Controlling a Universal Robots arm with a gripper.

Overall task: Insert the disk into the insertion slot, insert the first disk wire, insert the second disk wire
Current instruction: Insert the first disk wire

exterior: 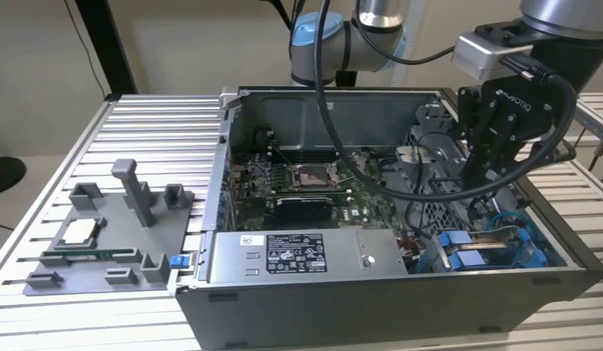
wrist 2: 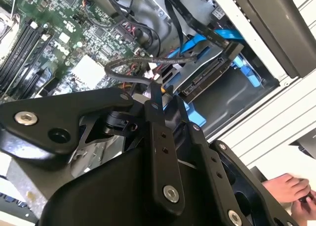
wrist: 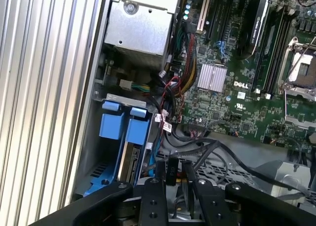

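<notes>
The disk (wrist 2: 205, 76) lies in the insertion slot (wrist 2: 232, 100), its blue carrier frame (wrist 2: 250, 73) at the edge. In the first wrist view the slot's blue rails (wrist: 111, 119) stand beside the case wall. My gripper (wrist: 171, 166) hangs just above the bay, shut on the black plug of a disk wire (wrist: 207, 152) that trails off toward the motherboard. In the second wrist view the gripper (wrist 2: 159, 95) sits close to the disk's connector edge, and a blue flat cable (wrist 2: 197, 40) runs over the disk. In the exterior view the gripper (exterior: 482, 175) is over the case's right side, above the blue tabs (exterior: 467, 252).
The open computer case (exterior: 379, 292) stands on a ribbed metal table (exterior: 145, 131). A grey power supply box (exterior: 301, 256) sits by the front wall and the motherboard (wrist: 237, 72) lies behind. A grey fixture (exterior: 106, 234) lies on the exterior view's left. A person's hand (wrist 2: 289, 186) rests outside the case.
</notes>
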